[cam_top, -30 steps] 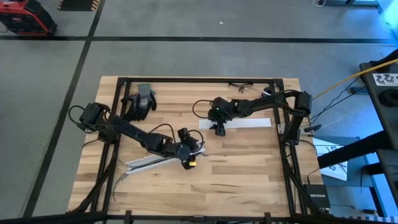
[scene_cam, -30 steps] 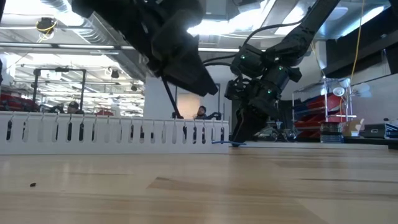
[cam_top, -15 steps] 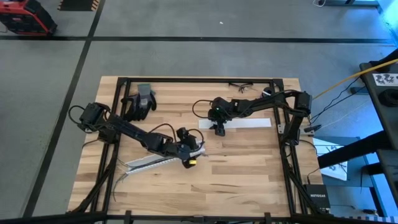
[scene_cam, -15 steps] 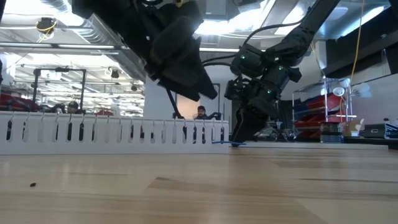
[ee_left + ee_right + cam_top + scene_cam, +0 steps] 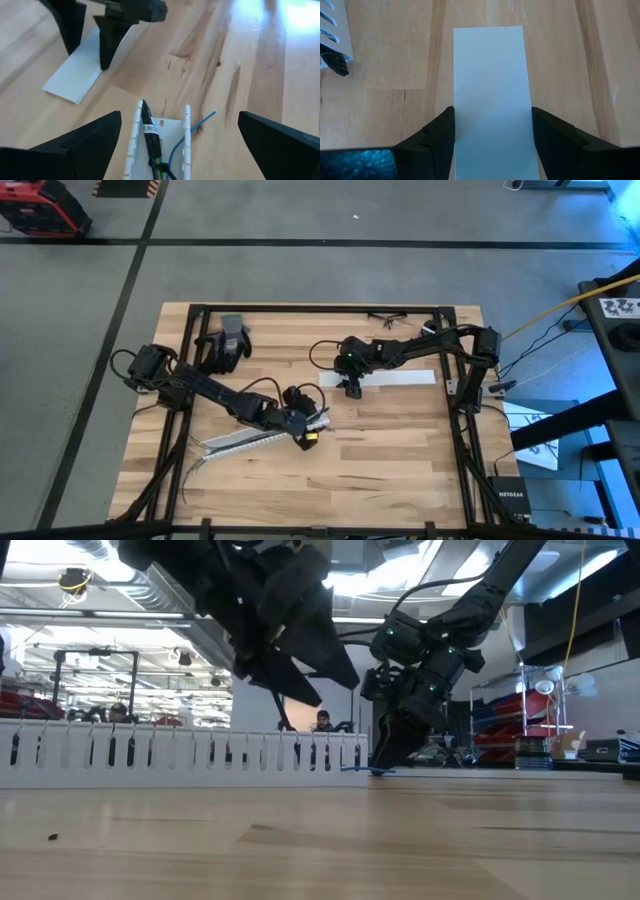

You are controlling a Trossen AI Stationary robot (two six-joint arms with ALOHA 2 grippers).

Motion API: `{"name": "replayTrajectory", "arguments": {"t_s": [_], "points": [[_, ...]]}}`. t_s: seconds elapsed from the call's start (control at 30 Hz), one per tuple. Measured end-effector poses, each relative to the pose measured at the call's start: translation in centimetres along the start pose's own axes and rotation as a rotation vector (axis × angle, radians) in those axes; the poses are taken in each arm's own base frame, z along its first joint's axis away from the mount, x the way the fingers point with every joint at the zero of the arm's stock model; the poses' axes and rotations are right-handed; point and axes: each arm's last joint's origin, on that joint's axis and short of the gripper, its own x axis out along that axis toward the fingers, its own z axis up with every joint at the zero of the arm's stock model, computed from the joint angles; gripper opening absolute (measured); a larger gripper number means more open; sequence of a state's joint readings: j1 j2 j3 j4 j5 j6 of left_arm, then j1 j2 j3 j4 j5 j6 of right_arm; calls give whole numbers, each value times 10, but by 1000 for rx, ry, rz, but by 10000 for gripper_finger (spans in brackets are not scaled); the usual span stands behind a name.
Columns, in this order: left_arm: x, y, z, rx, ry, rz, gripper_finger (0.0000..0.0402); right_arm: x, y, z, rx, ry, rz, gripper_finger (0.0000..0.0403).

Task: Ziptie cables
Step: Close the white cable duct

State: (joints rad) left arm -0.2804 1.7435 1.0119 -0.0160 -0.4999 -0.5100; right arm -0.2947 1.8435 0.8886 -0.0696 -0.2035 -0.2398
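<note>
Since a second ago, left gripper (image 5: 305, 427) has spread its fingers wide and hangs released over the right end of the slotted channel (image 5: 161, 145), where the cables (image 5: 151, 142) lie bundled. Right gripper (image 5: 492, 135) straddles the flat white strip (image 5: 490, 85) at table centre, clamped on its edges. Judgement: keep the left jaws centred over the bundle before closing, clear of the channel walls.
</note>
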Motion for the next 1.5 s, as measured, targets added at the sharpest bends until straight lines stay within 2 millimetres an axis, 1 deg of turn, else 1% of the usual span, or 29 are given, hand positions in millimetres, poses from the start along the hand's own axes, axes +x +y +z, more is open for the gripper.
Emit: {"name": "replayTrajectory", "arguments": {"t_s": [0.1,0.3,0.4,0.5,0.63,0.8,0.9,1.07,1.3,1.5], "points": [[3,2,-3,8,14,4,395,0,0,0,0,-2,6,221],[5,8,-30,34,71,18,395,0,0,0,-3,-7,18,221],[8,15,-39,26,57,25,395,0,0,1,-4,-11,20,221],[9,15,-36,28,32,-10,395,0,0,1,-5,-16,21,221],[11,18,-37,26,65,-29,395,0,0,2,-7,-25,20,221],[17,26,-33,-9,97,-60,395,0,0,2,-7,-25,20,221],[23,32,-33,6,112,-59,395,0,0,2,-7,-25,20,221],[39,37,-41,35,183,-121,385,0,0,2,-7,-25,21,221],[39,37,-38,129,164,-126,355,0,1,2,-5,-29,48,221],[38,40,-41,168,202,-109,350,0,4,-2,8,9,109,221]]}}
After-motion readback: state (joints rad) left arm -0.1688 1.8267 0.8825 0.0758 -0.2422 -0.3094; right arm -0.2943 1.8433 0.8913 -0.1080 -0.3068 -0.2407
